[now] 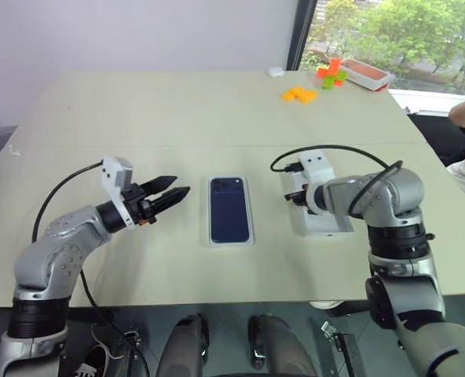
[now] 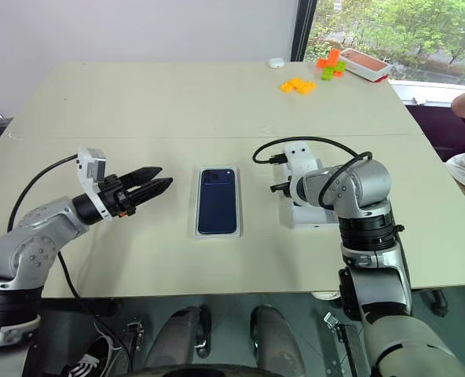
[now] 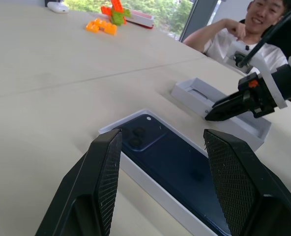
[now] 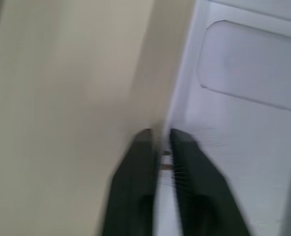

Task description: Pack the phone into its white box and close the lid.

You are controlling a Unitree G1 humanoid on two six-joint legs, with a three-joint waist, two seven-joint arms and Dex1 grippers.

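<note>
In the middle of the table lies a dark navy phone shape (image 1: 231, 210) with a camera cluster in one corner, framed by a thin white rim (image 3: 135, 169). This is the phone itself, lying in its white box. To its right sits the box's lid (image 1: 331, 226), inside up, with its rounded recess (image 4: 248, 64) showing. My right gripper (image 1: 289, 196) angles down at the lid's near-left wall, fingers pinched together on that wall (image 4: 163, 132). My left gripper (image 1: 181, 184) hovers level to the left of the phone shape, open and empty.
Orange and green toy blocks (image 1: 299, 94), a red-and-white tray (image 1: 366, 75) and a small white object (image 1: 276, 71) lie at the table's far right. A person (image 3: 248, 34) sits beyond the right edge. Bare tabletop (image 1: 162, 118) stretches behind the box and lid.
</note>
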